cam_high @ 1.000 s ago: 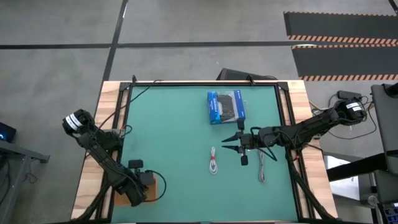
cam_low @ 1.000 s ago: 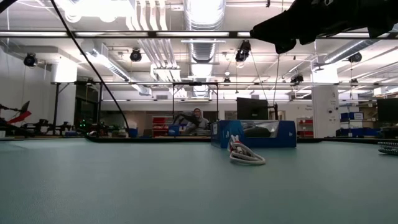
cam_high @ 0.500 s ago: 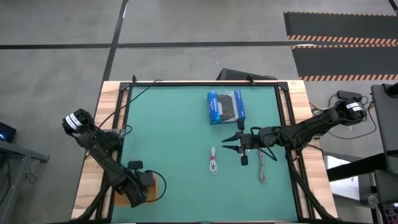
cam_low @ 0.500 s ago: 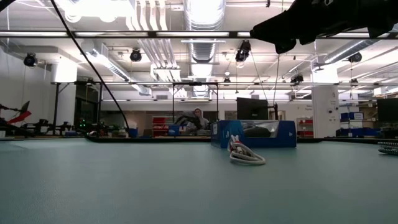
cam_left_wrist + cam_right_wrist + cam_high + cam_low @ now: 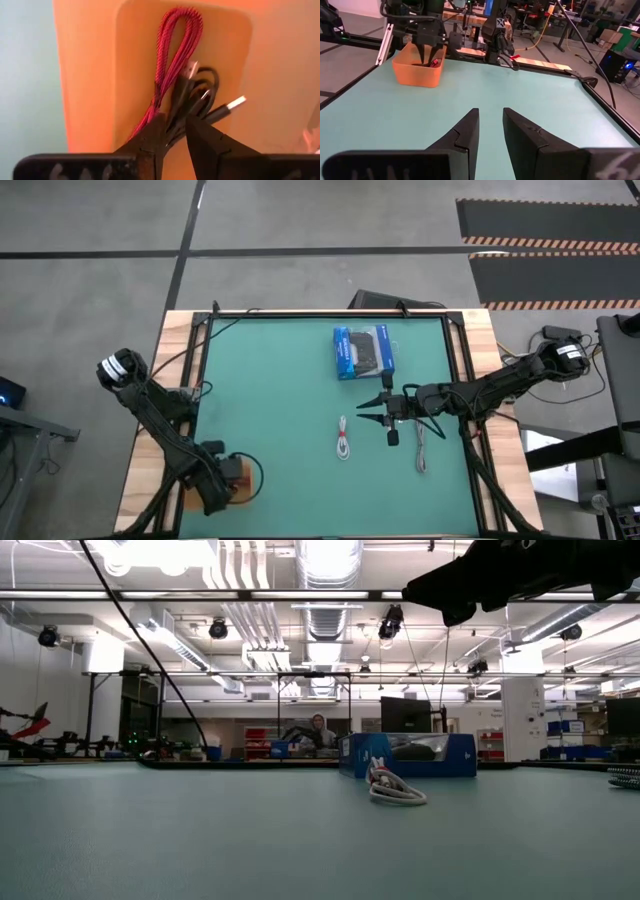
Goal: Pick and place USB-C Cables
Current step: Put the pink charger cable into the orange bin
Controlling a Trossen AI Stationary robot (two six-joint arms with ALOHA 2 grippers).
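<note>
In the left wrist view, an orange bin (image 5: 90, 75) holds a folded red cable (image 5: 172, 55) and a black cable (image 5: 202, 92). Both lie on its floor. My left gripper (image 5: 175, 132) is low in that bin (image 5: 246, 483) at the table's near left corner, part open at the black cable. A white cable (image 5: 343, 438) and a grey cable (image 5: 420, 446) lie flat on the green mat. My right gripper (image 5: 366, 413) hovers open above the mat between them, pointing toward the table's left. It touches nothing. My left gripper has its two fingers parted at the black cable's strands (image 5: 176, 127), coming from above and pointing down into the bin. The cable's looped end and a plug (image 5: 232, 105) lie on the bin floor beside the red cable.
A blue-and-black packaged box (image 5: 362, 352) lies on the far middle of the mat, beyond the right gripper. In the low view it stands behind the white cable (image 5: 396, 790). Bare mat stretches between the bin and the white cable. A person sits in the room beyond the table.
My left arm has swung toward the table's near edge, and its gripper has risen a little over the orange bin, covering more of it. The right arm and the white and grey cables have kept still.
</note>
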